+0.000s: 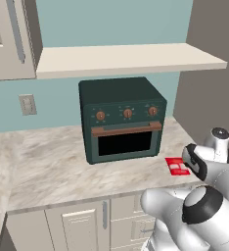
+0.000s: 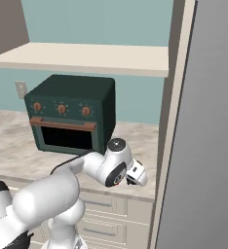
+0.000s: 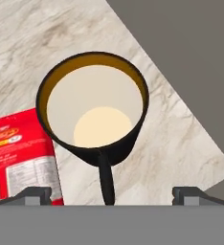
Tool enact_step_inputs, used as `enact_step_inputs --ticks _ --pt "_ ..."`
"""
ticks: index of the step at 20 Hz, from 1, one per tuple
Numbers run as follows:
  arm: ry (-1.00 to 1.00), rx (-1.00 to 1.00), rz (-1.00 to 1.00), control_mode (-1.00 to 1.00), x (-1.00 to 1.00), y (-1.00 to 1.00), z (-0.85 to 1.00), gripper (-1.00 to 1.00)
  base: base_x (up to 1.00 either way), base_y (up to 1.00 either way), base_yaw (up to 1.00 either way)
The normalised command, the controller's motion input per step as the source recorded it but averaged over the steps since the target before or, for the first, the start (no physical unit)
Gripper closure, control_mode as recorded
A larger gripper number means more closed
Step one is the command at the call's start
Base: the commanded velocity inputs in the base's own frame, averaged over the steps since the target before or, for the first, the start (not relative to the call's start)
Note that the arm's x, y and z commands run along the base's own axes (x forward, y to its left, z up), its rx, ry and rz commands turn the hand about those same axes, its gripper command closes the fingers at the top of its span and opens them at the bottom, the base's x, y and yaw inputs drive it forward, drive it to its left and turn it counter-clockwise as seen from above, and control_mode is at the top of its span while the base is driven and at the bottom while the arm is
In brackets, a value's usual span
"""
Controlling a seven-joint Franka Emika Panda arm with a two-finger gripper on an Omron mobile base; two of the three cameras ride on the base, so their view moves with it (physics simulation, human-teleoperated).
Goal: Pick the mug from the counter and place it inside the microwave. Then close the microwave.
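Mug: small black cylindrical mug [image 3: 93, 107] with cream-yellow inside, upright on the light marbled stone counter [image 1: 48, 162], right below my hand camera, its handle pointing toward the camera.
Gripper: two-finger gripper [image 3: 112, 194] above the mug; dark tips wide apart, holding nothing.
Neighbour: flat red packet [image 3: 18, 158] lying just beside the mug, a little apart from its base.
Risk: I judge a finger coming down on the rim or handle would tip the mug; a tip landing on the packet would skew the grasp.
Room: grey side wall [image 1: 209, 73] close on one side; dark green toaster oven [image 1: 122, 117] with copper knobs well apart; open counter between.
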Motion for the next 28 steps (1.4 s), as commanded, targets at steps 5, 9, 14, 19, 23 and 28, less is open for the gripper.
enact_step_inputs --ticks 5,9,14,19,23,28 --pt "0.01 0.0 0.0 -1.0 0.0 0.0 -0.2 -1.0 0.0 0.0 0.0" --pt "0.01 0.0 0.0 -1.0 0.0 0.0 -0.16 -1.0 0.0 0.0 0.0" --pt "0.0 0.0 0.0 -1.0 0.19 0.0 -0.1 -1.0 0.0 0.0 0.0" --pt "0.0 0.0 0.0 -1.0 0.24 0.0 -0.02 -1.0 0.0 0.0 0.0" --pt "0.0 0.0 0.0 -1.0 -0.06 0.0 -0.01 -1.0 0.0 0.0 0.0" --pt "0.0 0.0 0.0 -1.0 -0.01 0.0 0.0 -1.0 0.0 0.0 0.0"
